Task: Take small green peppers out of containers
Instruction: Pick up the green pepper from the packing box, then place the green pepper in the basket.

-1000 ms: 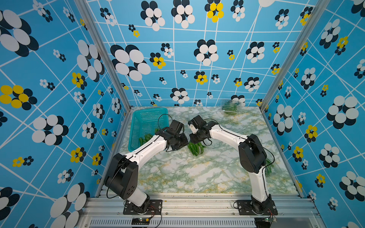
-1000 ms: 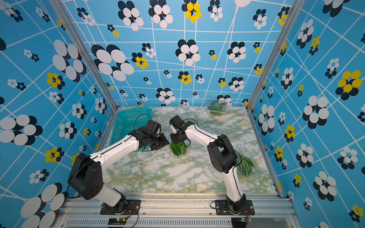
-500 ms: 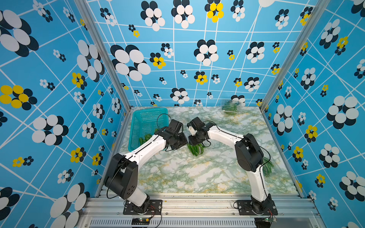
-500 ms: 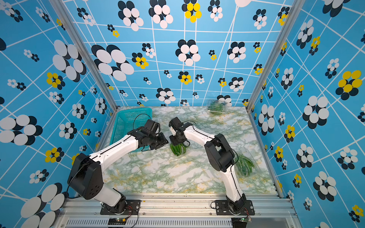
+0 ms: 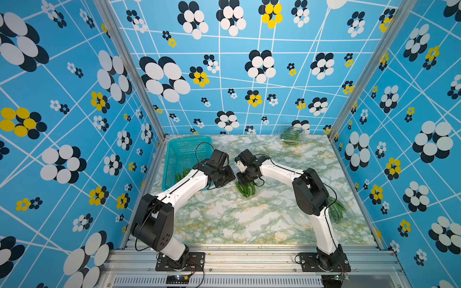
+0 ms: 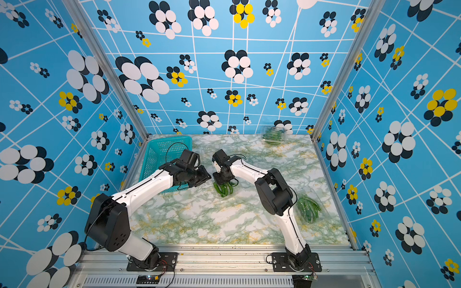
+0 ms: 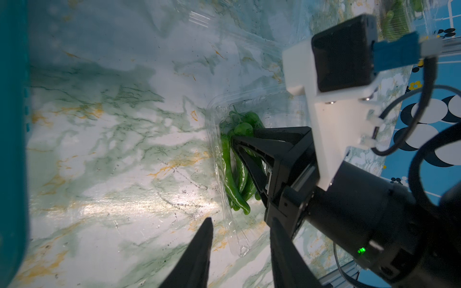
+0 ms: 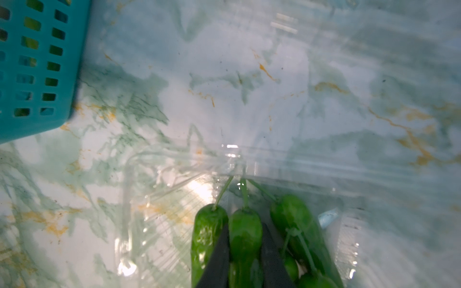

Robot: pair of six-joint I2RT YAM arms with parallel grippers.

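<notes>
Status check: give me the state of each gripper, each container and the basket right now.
Middle container: open, peppers inside.
Far container: peppers inside, lid unclear.
Near container: peppers inside, lid unclear.
Basket: holds a few peppers.
Left gripper: open, holding nothing.
Right gripper: shut on one pepper.

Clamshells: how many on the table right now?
3. Centre clamshell, open, peppers still inside; back-wall clamshell, far right corner; right-edge clamshell, nearer the front. No others visible.
</notes>
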